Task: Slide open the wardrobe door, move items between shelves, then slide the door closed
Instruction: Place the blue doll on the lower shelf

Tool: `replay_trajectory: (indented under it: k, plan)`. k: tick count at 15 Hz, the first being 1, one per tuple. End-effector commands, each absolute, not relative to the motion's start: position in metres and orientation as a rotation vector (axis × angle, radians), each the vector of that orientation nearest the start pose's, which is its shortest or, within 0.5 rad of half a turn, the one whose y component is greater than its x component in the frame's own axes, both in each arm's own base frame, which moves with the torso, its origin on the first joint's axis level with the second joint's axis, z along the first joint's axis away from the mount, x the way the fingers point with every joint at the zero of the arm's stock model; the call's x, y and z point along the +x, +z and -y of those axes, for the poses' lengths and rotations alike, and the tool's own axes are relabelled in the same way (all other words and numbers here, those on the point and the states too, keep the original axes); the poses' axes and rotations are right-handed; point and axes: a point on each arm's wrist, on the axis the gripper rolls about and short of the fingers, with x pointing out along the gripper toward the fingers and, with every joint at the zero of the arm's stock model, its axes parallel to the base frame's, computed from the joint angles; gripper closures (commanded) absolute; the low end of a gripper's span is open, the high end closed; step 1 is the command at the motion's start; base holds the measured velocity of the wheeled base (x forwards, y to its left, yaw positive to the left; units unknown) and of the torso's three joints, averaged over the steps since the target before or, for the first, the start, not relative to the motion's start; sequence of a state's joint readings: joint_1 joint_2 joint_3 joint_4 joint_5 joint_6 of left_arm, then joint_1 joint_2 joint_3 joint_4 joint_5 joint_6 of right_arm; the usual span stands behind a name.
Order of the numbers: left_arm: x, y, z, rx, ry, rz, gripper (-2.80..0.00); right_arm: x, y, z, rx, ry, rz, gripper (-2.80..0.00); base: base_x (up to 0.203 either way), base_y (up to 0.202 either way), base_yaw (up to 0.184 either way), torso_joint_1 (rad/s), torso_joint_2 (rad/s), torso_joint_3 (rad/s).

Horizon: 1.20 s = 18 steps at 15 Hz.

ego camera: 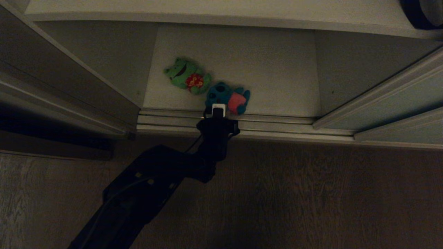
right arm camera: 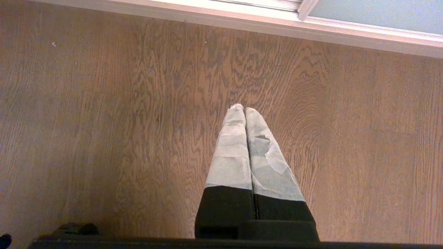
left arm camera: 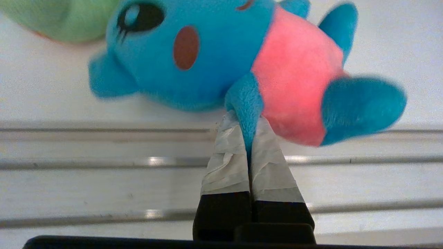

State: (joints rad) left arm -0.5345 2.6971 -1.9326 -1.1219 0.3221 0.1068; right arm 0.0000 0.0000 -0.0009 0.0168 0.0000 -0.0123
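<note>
A blue plush toy with a pink belly is at the front edge of the off-white bottom shelf, just behind the floor track. My left gripper is shut on one of its small blue arms. I cannot tell whether the toy rests on the board or hangs just above it. A green plush with a red patch lies touching it on the left. The grey-green sliding door stands slid to the right. My right gripper hangs shut and empty over the wooden floor.
The ribbed metal floor track runs along the wardrobe's front. Another off-white shelf sits above, with a dark object on its right end. A grey panel bounds the opening on the left. Wooden floor lies in front.
</note>
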Motion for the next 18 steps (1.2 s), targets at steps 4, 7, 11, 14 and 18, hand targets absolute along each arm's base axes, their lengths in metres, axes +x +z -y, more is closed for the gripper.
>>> replay_trajectory:
  k: [4,7,11,14,18]
  plan:
    - [0.472,0.094,0.272,-0.039,-0.199,0.333,-2.80,-0.023,0.074,0.000,-0.013,0.000,-0.016,0.00,0.000,0.000,0.000,0.000,0.00,0.000]
    - [0.469,0.114,0.269,-0.061,-0.191,0.370,-2.80,-0.023,0.074,0.000,-0.012,0.000,-0.017,0.00,0.000,0.000,0.000,0.000,0.00,0.000]
    - [0.468,0.131,0.262,-0.086,-0.169,0.438,-2.80,-0.023,0.074,0.000,-0.012,0.000,-0.016,0.00,0.000,0.000,0.000,0.000,0.00,0.000]
    - [0.465,0.135,0.259,-0.086,-0.152,0.512,-2.80,-0.023,0.074,0.000,-0.012,0.000,-0.017,0.00,0.000,0.000,0.000,0.000,0.00,0.000]
    - [0.458,0.160,0.254,-0.109,-0.124,0.548,-2.80,-0.023,0.074,0.000,-0.012,0.000,-0.017,0.00,0.000,0.000,0.000,0.000,0.00,0.000]
